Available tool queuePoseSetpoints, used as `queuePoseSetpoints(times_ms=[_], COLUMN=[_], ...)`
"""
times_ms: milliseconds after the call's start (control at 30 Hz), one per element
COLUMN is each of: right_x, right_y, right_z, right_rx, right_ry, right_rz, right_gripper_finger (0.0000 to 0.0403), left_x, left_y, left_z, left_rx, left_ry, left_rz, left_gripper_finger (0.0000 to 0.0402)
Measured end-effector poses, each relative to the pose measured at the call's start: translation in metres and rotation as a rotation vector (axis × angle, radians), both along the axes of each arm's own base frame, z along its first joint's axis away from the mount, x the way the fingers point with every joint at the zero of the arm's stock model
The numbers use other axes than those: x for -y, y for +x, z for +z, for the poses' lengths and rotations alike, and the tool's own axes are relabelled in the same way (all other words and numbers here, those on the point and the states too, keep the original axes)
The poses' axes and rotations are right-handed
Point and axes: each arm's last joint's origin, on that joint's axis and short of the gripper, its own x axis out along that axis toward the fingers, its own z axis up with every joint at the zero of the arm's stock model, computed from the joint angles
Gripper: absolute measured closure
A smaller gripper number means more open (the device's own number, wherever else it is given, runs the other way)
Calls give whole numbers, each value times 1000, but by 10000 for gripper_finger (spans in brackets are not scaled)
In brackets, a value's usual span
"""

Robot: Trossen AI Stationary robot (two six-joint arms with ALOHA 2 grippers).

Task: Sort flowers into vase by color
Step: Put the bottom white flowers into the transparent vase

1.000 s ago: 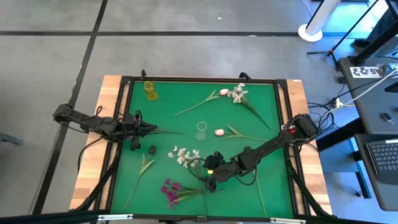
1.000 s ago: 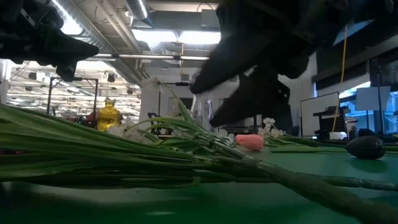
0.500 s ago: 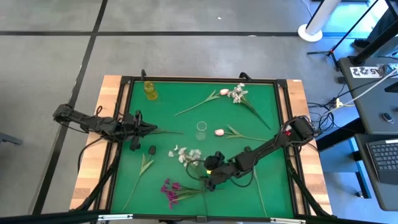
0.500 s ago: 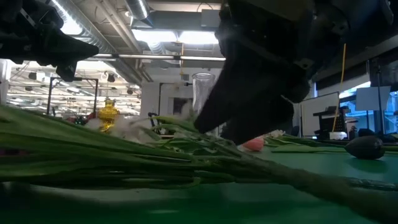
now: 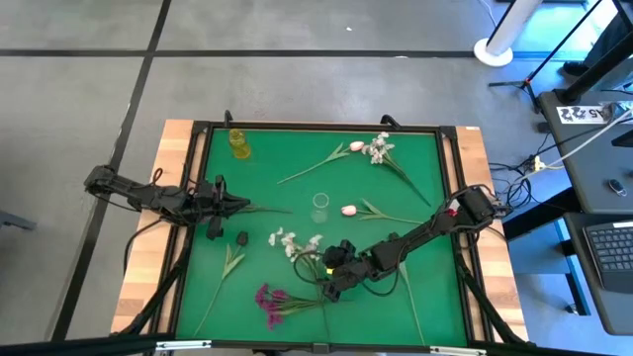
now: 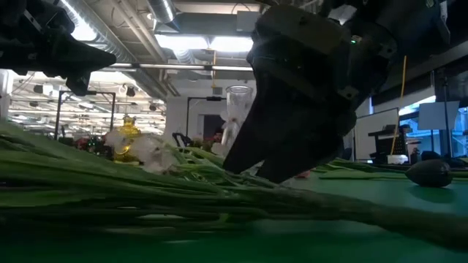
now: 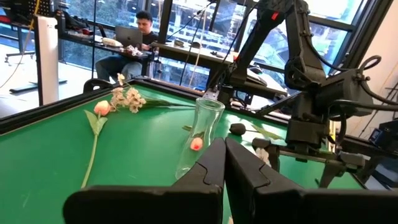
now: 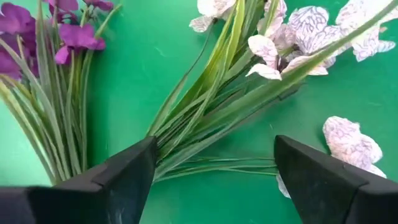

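Observation:
My right gripper (image 5: pixel 329 285) (image 8: pixel 214 180) is open and tipped down over the leafy green stem (image 8: pixel 205 134) of a white flower (image 5: pixel 295 242), one finger on each side of it. A magenta-purple flower (image 5: pixel 269 300) (image 8: pixel 37 37) lies just beside it, nearer the front edge. A clear glass vase (image 5: pixel 319 206) (image 7: pixel 199 134) stands upright mid-table. A yellow vase (image 5: pixel 238 143) stands at the far left. My left gripper (image 5: pixel 242 206) (image 7: pixel 224 149) waits shut at the table's left, holding nothing. My right gripper comes slanting down from the table's right. Its open fingers (image 8: pixel 124 174) stand across the white flower's stem, which lies flat on the table. Whether they touch the leaves I cannot tell.
A pink bud (image 5: pixel 348 210) lies right of the clear vase. A pink and a white flower (image 5: pixel 368 148) lie at the far side. A leafy stem (image 5: pixel 229 265) and a small black object (image 5: pixel 241 237) lie left of the white flower. The green mat has a raised black frame (image 5: pixel 326 127).
My right gripper has sunk toward the white flower's stem and edged slightly toward the table's left, staying open. In the low view the white flower's raised sprig now lies lower than before.

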Motion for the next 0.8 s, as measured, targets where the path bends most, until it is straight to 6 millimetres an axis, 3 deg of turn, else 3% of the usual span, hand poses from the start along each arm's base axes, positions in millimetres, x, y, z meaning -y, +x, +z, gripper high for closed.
queuePoseSetpoints(times_ms=[567, 800], right_x=[-7, 0], right_y=[5, 8], right_z=[5, 6], right_rx=[38, 36], right_ry=[153, 167], right_rz=[107, 93], right_gripper_finger=[80, 80], left_x=[0, 0], left_y=[0, 0], left_z=[0, 0], left_rx=[-1, 0], left_ry=[0, 0], left_rz=[0, 0], left_gripper_finger=[401, 401])
